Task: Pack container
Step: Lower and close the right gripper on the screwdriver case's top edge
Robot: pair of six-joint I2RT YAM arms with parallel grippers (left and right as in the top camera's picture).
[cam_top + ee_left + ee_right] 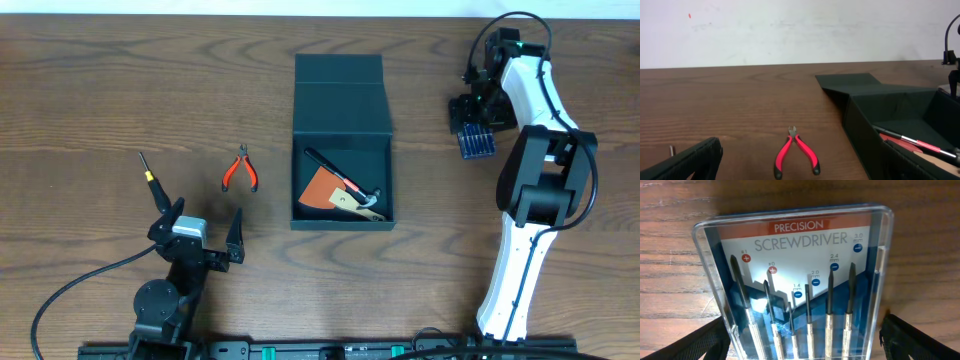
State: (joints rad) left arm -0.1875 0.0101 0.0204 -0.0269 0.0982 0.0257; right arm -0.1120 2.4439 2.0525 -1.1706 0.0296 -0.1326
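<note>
the box (342, 140) sits in the middle of the table (100, 80) with its lid folded flat behind it, so the inside is free to reach from above. it already holds a small hammer (362, 198), something orange beneath it that i cannot name, and a flat tan piece (322, 163) lying slantwise. the right gripper (474, 125) is well off to the right of the box, pointed down over a clear case of small screwdrivers (800, 255) that lies flat on the wood. its fingers (685, 342) stand one on each side of the case's lower end, a stance that suits picking it up by its long edges. whether they press on the plastic or stand just clear of it, i cannot tell. the left gripper (206, 218) rests near the front edge with its fingers wide apart and nothing between them, likely waiting its turn. red pliers (240, 170) and a black screwdriver (150, 180) lie just ahead of it, within easy reach, not yet packed.
</note>
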